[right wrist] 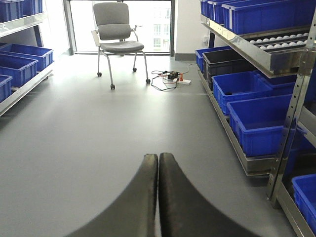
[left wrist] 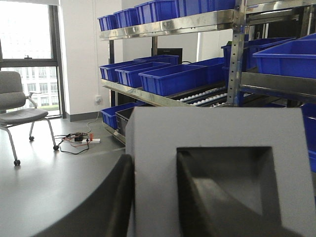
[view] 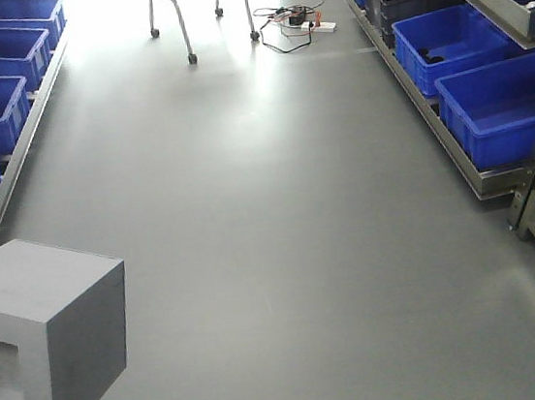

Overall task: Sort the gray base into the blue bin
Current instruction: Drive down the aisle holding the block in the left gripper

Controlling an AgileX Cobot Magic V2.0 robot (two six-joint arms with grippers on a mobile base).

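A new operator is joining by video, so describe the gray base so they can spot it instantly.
Start from the gray floor aisle between two racks of blue bins. In the front view's lower left corner, nearest the camera, is the gray base. It is the only matte gray cube, with a square recess in one face, unlike the glossy blue bins.

The front and right wrist views look along the floor (view: 278,208) toward the distant chair (right wrist: 117,29).

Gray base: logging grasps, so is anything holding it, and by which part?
The left gripper holds the gray base by the wall beside its recess, fingers either side of it.
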